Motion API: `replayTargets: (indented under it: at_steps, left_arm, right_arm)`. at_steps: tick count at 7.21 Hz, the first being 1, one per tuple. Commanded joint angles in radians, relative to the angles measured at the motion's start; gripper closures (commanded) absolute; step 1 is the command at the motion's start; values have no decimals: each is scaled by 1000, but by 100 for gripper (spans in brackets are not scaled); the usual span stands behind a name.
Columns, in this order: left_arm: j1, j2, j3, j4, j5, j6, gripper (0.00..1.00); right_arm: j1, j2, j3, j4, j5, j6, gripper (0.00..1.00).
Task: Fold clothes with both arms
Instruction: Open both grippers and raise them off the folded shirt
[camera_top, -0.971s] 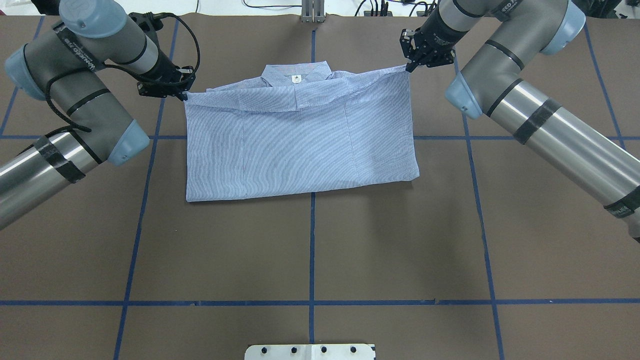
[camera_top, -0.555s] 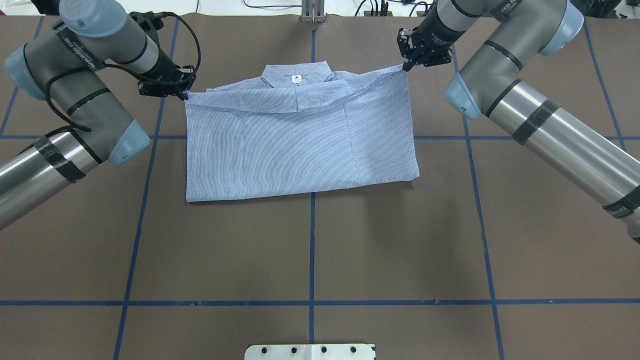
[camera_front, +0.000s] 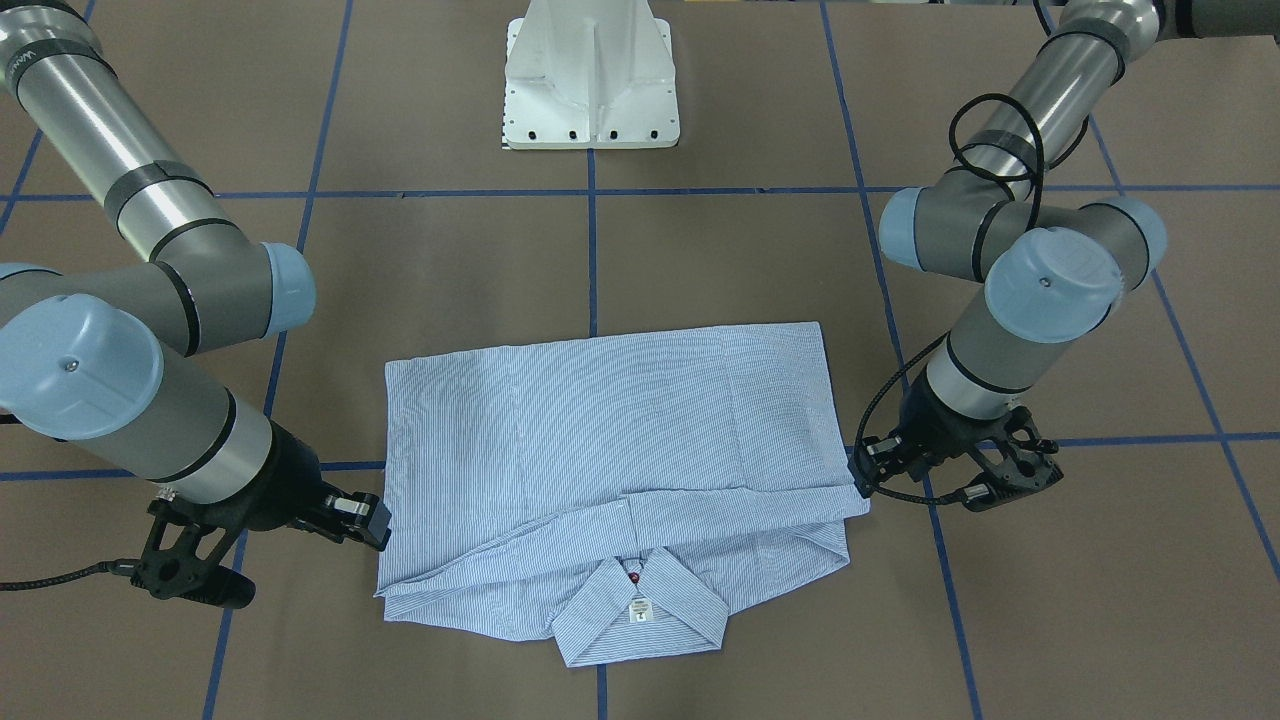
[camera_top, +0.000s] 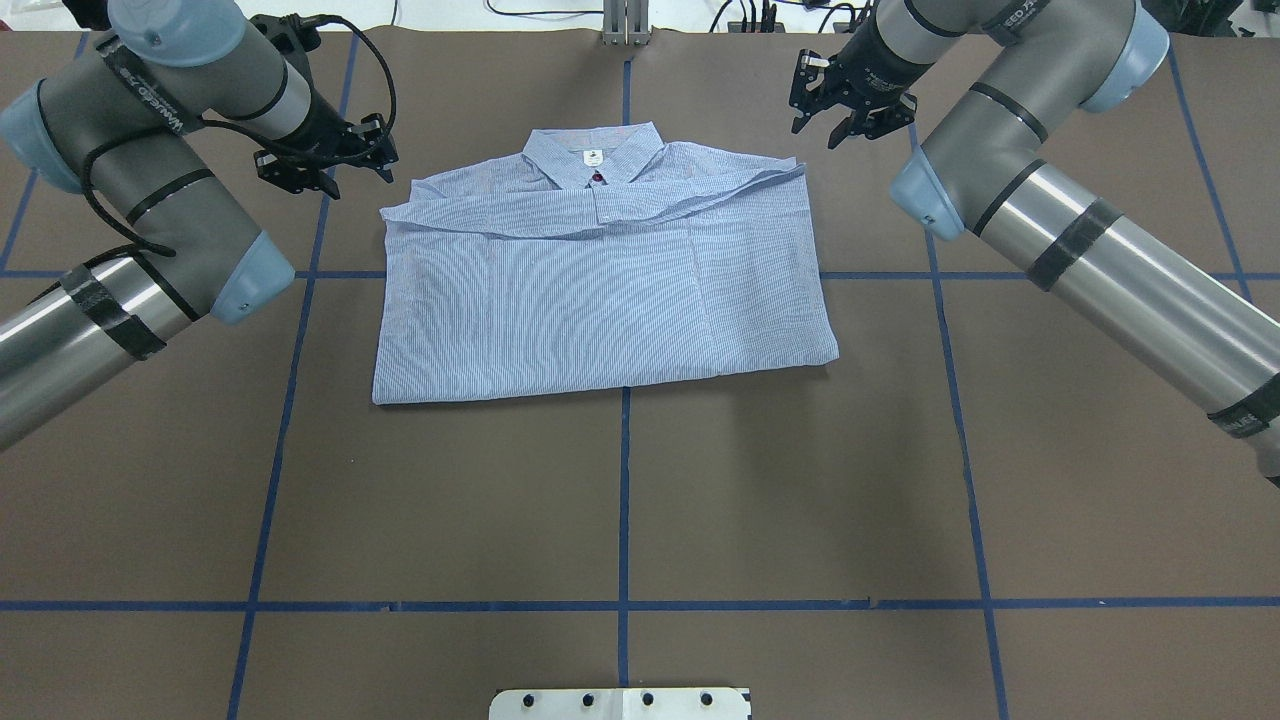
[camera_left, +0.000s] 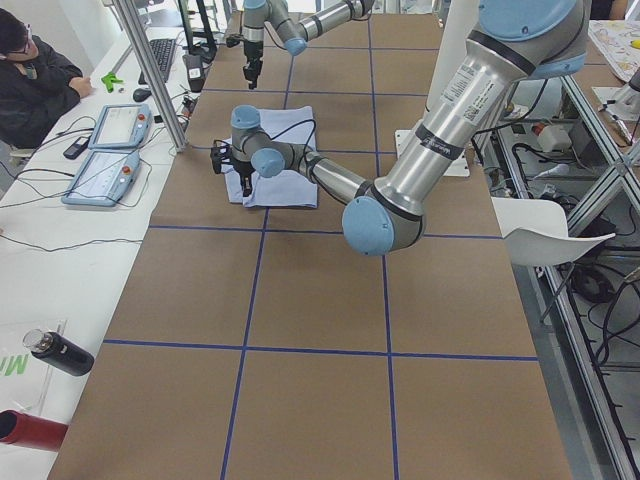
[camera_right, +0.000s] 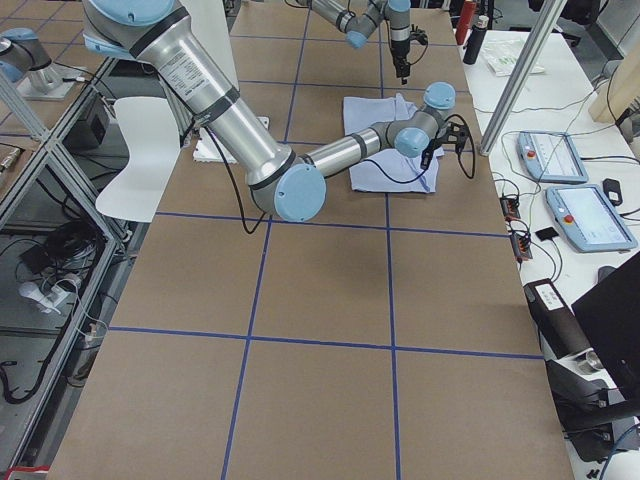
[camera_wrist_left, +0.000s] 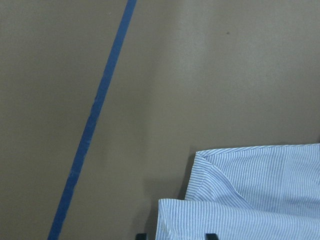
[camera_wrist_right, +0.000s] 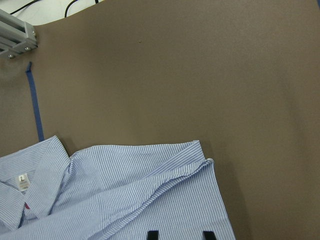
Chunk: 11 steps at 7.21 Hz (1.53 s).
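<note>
The light-blue striped shirt (camera_top: 600, 290) lies folded in a rectangle on the brown table, collar (camera_top: 592, 152) and white label at the far edge. It also shows in the front view (camera_front: 620, 440). My left gripper (camera_top: 335, 170) is open and empty, just off the shirt's far left corner. My right gripper (camera_top: 835, 125) is open and empty, just off the far right corner. In the left wrist view the left gripper (camera_wrist_left: 176, 235) has its fingertips apart over a shirt corner (camera_wrist_left: 240, 200). In the right wrist view the right gripper (camera_wrist_right: 180, 234) is likewise apart above the cloth (camera_wrist_right: 125, 195).
The white pedestal base (camera_front: 592, 80) stands on the robot's side of the table. Blue tape lines (camera_top: 624, 500) cross the brown surface. A metal post (camera_top: 625, 25) is at the far edge. An operator (camera_left: 35, 80) sits at a side table with tablets.
Both grippers have let go of the folded layer's far corners. The layer has dropped flat on the shirt, and the collar shows more fully.
</note>
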Motion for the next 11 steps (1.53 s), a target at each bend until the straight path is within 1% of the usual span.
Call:
replayTargets:
  at_steps: [1,3,4,5,6,7,9,10,11]
  left_arm:
    - [-16,6,-57,12,-3,-5,1]
    - [-17,9,-126,81,-3,-7,1]
    - [-17,11,-153,94,-3,-9,1]
    - [-16,11,-161,109,-3,-9,1]
    - [-16,9,-163,111,-3,-12,1]
    - [-16,9,-166,111,-3,-16,1]
    - [-16,7,-167,112,-2,-19,1]
    - [-16,7,-169,112,-3,-22,1]
    - [-16,9,-177,111,-3,-22,1]
  right_arm:
    - [1,-17,45,0,6,14,0]
    - [-33,-138,194,-12,8,22,0]
    - [-63,-196,257,-14,2,31,0]
    - [-102,-257,315,-16,-4,33,0]
    - [-158,-346,395,-20,-13,33,0]
    - [-192,-371,420,-23,-38,33,0]
    - [-249,-367,418,-69,-85,31,0]
    - [-263,-365,411,-69,-92,31,0]
    - [-289,-359,406,-69,-121,27,0]
